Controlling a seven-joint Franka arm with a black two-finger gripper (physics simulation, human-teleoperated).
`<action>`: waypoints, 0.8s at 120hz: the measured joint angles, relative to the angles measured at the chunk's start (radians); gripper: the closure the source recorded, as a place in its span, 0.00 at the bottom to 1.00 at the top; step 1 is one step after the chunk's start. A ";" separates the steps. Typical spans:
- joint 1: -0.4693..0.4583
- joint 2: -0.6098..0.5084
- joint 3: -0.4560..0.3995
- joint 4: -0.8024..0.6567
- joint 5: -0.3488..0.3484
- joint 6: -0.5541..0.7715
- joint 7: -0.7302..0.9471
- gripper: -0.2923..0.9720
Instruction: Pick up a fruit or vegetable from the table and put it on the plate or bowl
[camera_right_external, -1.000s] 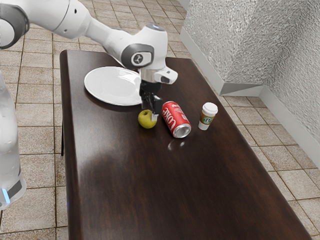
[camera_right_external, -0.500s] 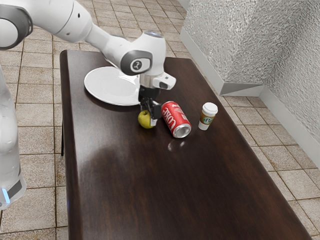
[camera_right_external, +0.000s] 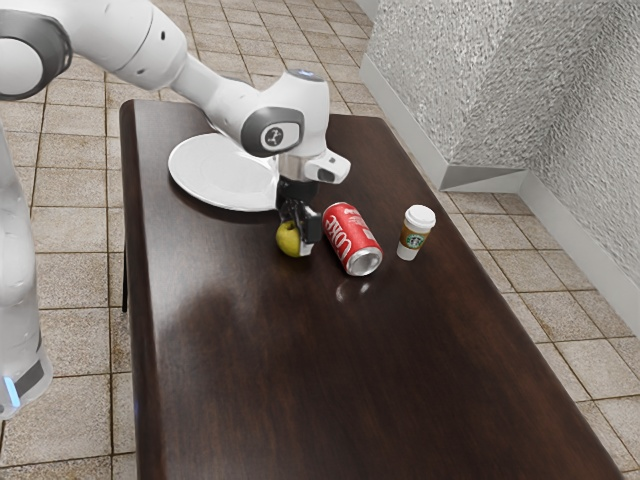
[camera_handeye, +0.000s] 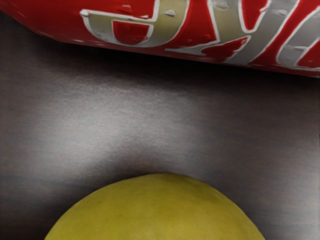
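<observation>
Where the dark wooden table (camera_right_external: 300, 380) fills the lower half of the exterior view, its glossy top lies bare. Further back, just above the frame's centre, a red can (camera_right_external: 351, 238) lies on its side, its open silver end turned toward the lower right. A white paper cup (camera_right_external: 415, 232) with a lid stands upright near the can, on its right. Left of the can, apart from it by a narrow gap, the yellow-green apple (camera_right_external: 288, 240) sits on the table. The gripper (camera_right_external: 300, 232) is down over the apple from above, its black tips low against the fruit's right side. Whether the jaws are parted or pressed on the apple cannot be told. In the wrist view the apple (camera_handeye: 155, 210) lies just under the hand, with a strip of table between it and the can (camera_handeye: 200, 25). Behind the gripper, toward the upper left, the white plate (camera_right_external: 215, 170) lies flat with nothing on it, near the apple but not touching it. The white arm (camera_right_external: 150, 50) comes in from the upper left corner.
</observation>
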 joint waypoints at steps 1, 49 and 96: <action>0.000 0.000 0.000 0.000 0.000 0.000 -0.001 0.35; 0.003 -0.077 0.001 -0.049 -0.002 0.011 -0.090 0.48; 0.195 -0.326 -0.066 -0.069 -0.002 -0.059 -0.194 0.48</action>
